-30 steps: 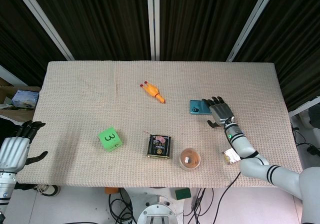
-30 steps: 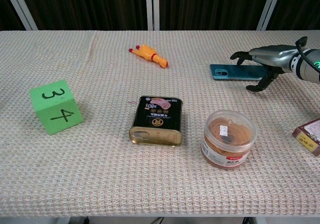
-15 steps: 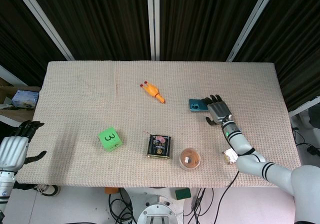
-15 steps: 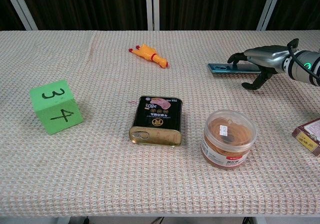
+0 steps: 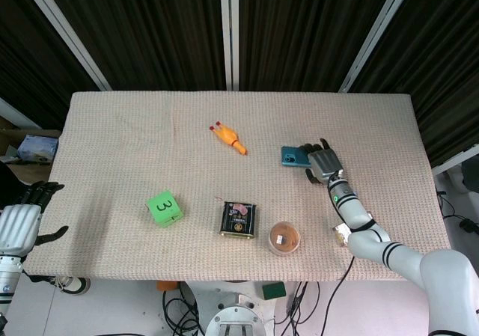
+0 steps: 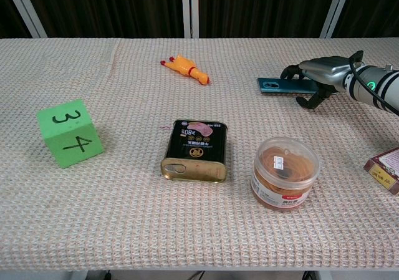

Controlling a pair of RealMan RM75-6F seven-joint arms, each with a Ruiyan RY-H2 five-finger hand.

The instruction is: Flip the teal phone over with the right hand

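The teal phone (image 5: 293, 155) (image 6: 280, 85) lies right of the table's middle, its camera end pointing left. My right hand (image 5: 322, 162) (image 6: 322, 70) covers the phone's right end. Its fingers curl over the far edge and the thumb (image 6: 310, 100) reaches in from the near side, so it grips that end. In the chest view the phone looks thin and edge-on, tipped slightly up off the cloth. My left hand (image 5: 21, 224) hangs off the table's front left corner with its fingers spread, holding nothing.
An orange rubber chicken (image 5: 228, 138) (image 6: 185, 68) lies left of the phone. Nearer the front are a green number cube (image 6: 68, 133), a black tin (image 6: 194, 150), a clear round tub (image 6: 285, 173) and a small box (image 6: 386, 169).
My right hand has slid left and closed over the phone's right end. The phone has shifted slightly left and tipped up from lying flat. The left hand has barely moved.
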